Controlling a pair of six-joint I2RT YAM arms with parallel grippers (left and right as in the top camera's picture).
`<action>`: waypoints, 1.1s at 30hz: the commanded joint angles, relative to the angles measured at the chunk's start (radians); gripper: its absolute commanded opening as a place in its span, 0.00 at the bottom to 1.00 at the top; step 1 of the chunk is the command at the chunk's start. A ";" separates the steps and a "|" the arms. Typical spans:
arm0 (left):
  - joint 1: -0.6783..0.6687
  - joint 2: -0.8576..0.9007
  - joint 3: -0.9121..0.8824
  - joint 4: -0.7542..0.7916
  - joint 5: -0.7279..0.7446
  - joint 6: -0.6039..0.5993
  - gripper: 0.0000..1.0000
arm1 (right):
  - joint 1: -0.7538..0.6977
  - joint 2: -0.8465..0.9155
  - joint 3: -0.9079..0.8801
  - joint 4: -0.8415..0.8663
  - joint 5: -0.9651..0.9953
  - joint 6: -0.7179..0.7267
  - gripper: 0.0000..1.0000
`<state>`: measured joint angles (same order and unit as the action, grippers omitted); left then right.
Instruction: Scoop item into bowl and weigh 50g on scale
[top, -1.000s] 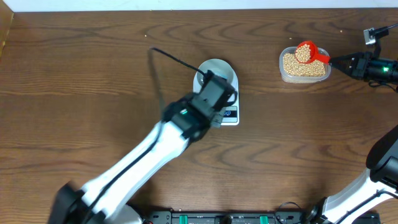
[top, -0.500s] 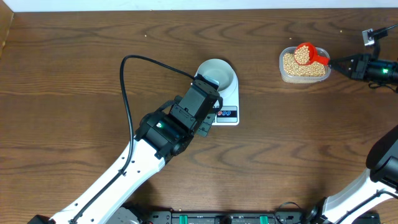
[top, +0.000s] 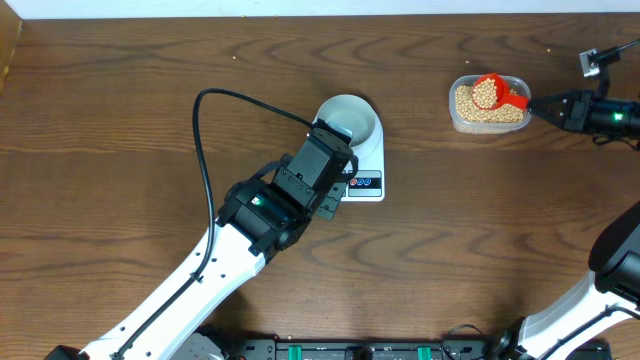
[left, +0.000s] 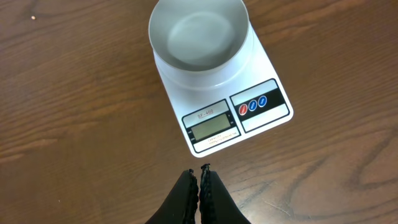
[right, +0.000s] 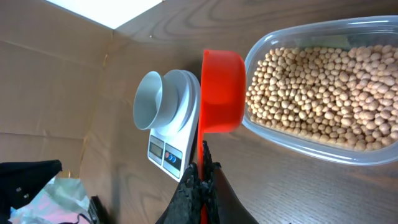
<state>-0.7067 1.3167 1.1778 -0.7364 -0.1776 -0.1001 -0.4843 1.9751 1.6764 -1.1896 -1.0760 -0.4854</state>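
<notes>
The beans (top: 488, 106) fill a clear plastic tub (right: 348, 152) just ahead of the right gripper (right: 202, 171). A heap of them also sits in the red scoop (top: 490, 88), which hangs over the tub's near edge. The right gripper's two fingers are clamped on the scoop's thin red handle, and the cup lies straight out past the fingertips.

Well beyond the scoop, across the brown wooden table (top: 120, 90), the pale bowl (left: 199, 34) stands on the white scale (left: 252, 109) with nothing in it. It covers the end away from the display. The left gripper (left: 202, 177) hovers over bare table just short of the scale's display edge. Its jaws are pressed together with nothing between them, and the bowl lies straight ahead of its tips. The display's figures are too small to read.
</notes>
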 joint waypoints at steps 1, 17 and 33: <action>0.006 0.006 0.002 -0.003 0.010 -0.002 0.07 | 0.001 -0.045 0.005 -0.005 -0.014 -0.024 0.01; 0.006 0.026 0.002 -0.011 0.027 -0.002 0.07 | 0.001 -0.113 0.006 0.036 0.009 -0.035 0.01; 0.009 0.444 0.002 0.239 0.092 -0.048 0.07 | 0.003 -0.113 0.005 0.072 0.026 -0.050 0.01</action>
<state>-0.7067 1.7374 1.1767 -0.5137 -0.0902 -0.1207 -0.4839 1.8874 1.6764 -1.1133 -1.0298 -0.5129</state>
